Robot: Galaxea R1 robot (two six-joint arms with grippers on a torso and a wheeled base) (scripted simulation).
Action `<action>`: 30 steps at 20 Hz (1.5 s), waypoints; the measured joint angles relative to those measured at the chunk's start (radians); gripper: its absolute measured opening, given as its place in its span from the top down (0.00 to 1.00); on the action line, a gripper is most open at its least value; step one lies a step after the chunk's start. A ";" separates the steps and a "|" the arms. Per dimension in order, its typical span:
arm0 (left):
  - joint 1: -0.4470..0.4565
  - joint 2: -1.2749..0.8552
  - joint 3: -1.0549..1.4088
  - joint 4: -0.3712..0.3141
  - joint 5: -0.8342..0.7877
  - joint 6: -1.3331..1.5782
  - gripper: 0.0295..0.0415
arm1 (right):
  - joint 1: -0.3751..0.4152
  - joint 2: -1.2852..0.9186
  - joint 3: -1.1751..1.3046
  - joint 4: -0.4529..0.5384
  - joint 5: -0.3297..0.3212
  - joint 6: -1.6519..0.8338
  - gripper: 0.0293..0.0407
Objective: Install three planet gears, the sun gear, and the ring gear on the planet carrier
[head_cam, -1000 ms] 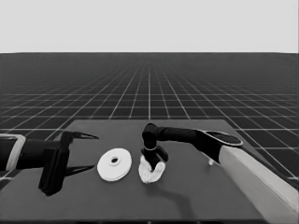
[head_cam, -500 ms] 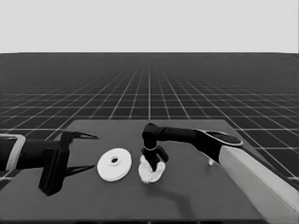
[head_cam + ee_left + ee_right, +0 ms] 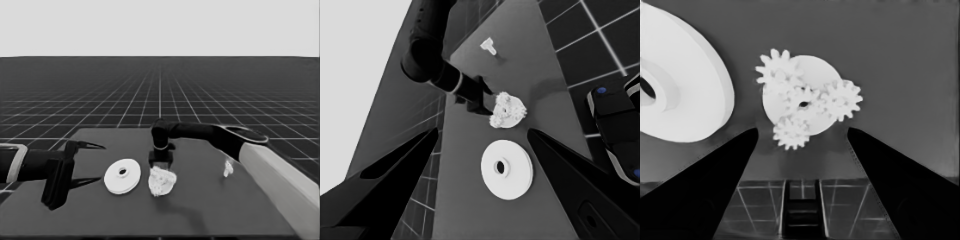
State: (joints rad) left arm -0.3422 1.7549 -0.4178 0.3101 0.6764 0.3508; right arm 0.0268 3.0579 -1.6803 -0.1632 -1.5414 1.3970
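Note:
The smaller round part, the planet carrier (image 3: 161,182) (image 3: 812,67), lies mid-table. Three planet gears (image 3: 777,72) (image 3: 841,100) (image 3: 790,132) sit on it around a centre gear (image 3: 802,102). My right gripper (image 3: 161,166) (image 3: 802,131) hovers just above and behind this stack, open, with nothing between its fingers. To the stack's left, the larger round part, the ring gear (image 3: 122,176) (image 3: 680,95) (image 3: 506,169), lies flat on the table. The left wrist view also shows the geared stack (image 3: 507,110). My left gripper (image 3: 101,163) (image 3: 483,131) waits open over the table's left end, apart from the ring gear.
A thin white piece (image 3: 228,168) (image 3: 489,46) lies to the right of the stack, close to the right arm's pale grey part (image 3: 280,180). Dark machinery with blue lights (image 3: 615,115) shows past the table's edge in the left wrist view.

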 joint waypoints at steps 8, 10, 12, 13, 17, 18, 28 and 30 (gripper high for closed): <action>0.000 0.000 0.000 0.000 0.000 0.000 0.25 | -0.368 -1.234 1.235 -0.512 0.346 -1.035 0.19; 0.000 0.000 0.000 0.000 0.000 0.000 0.25 | -0.377 -1.277 1.274 -0.527 0.356 -1.065 0.19; 0.000 0.000 0.000 0.000 0.000 0.000 0.25 | -0.380 -1.291 1.287 -0.532 0.359 -1.076 0.19; 0.187 0.234 -0.087 0.480 0.423 -0.486 0.21 | -0.381 -1.294 1.290 -0.533 0.360 -1.078 0.19; 0.254 0.745 -0.820 -0.075 0.868 -1.431 0.21 | -0.381 -1.298 1.293 -0.534 0.361 -1.081 0.19; 0.260 0.772 -0.911 -0.134 0.854 -1.441 0.24 | -0.381 -1.298 1.293 -0.534 0.361 -1.081 0.19; 0.456 0.862 -1.178 -0.062 0.741 -1.383 0.25 | -0.382 -1.299 1.294 -0.534 0.361 -1.081 0.19; 0.461 0.864 -1.184 -0.058 0.737 -1.381 0.25 | -0.382 -1.299 1.294 -0.534 0.361 -1.081 0.19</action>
State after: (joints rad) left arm 0.1185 2.6192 -1.6021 0.2518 1.4134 -1.0303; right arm -0.3547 1.7592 -0.3868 -0.6977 -1.1801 0.3159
